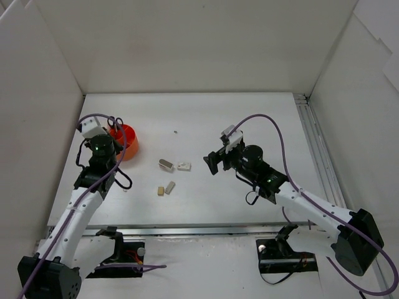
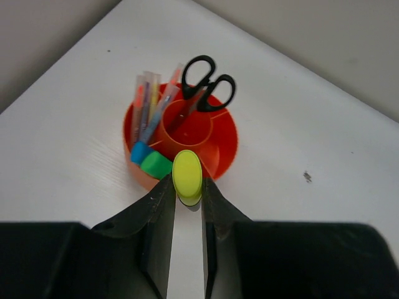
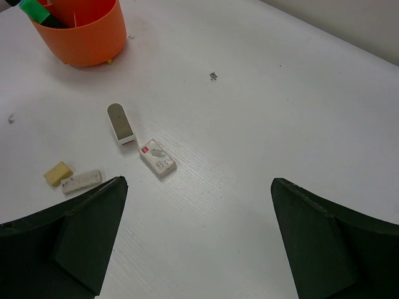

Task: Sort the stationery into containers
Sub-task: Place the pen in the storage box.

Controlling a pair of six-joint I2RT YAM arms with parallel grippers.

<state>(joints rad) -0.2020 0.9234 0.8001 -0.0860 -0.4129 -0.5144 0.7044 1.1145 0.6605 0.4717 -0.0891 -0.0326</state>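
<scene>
Orange-red plastic desk holder (image 3: 87,37), round with inner dividers, is standing at the far left of the white table (image 1: 249,124). Black-handled scissors (image 2: 209,84) are sitting in its centre cup. Pastel pens (image 2: 146,106), a blue-ended highlighter (image 2: 139,152) and a green-ended highlighter (image 2: 156,165) are leaning in the outer compartment. The left gripper (image 2: 187,187) is pinching a yellow-ended highlighter (image 2: 187,171); whether its tip is inside the holder cannot be told. The right gripper (image 3: 198,187) is hovering over the table's middle, jaws spread wide, holding nothing. Lying there, near together: a grey-topped eraser (image 3: 120,124), a white labelled eraser (image 3: 157,158), a beige eraser (image 3: 57,173), and a grey-white eraser (image 3: 81,181) just beside the beige one.
</scene>
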